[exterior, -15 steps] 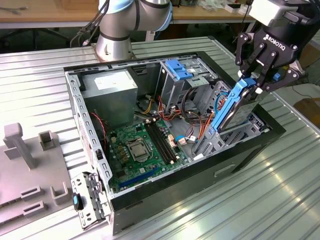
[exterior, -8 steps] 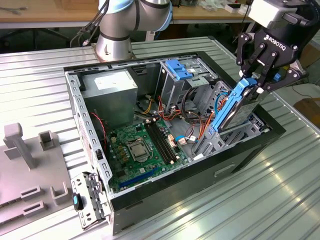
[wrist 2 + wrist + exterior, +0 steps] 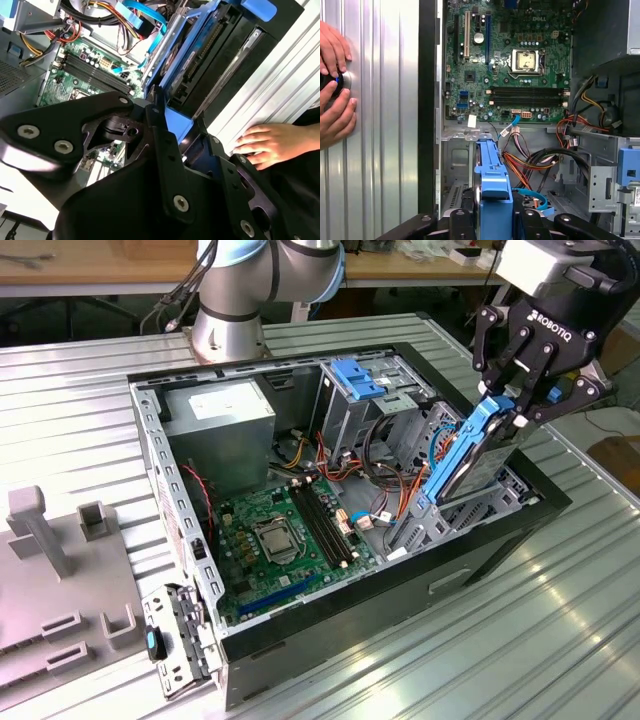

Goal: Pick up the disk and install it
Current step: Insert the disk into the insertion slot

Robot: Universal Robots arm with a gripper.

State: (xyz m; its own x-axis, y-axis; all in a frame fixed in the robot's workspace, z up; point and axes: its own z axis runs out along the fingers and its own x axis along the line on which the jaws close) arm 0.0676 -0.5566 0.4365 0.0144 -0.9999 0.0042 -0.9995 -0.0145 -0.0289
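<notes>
One black claw (image 3: 510, 408) clamps the flat grey-metal, blue-railed disk (image 3: 468, 455) in the exterior view, tilted beneath it. The second wrist view shows the disk (image 3: 178, 125) between its fingers (image 3: 162, 145); the first wrist view (image 3: 492, 175) likewise. Judged stiff, weighty, shock-sensitive: rails suit gripping.

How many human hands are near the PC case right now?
2. In the first wrist view, one hand and another hand lie on the ribbed table, flanking a small black object; more may be hidden.
</notes>
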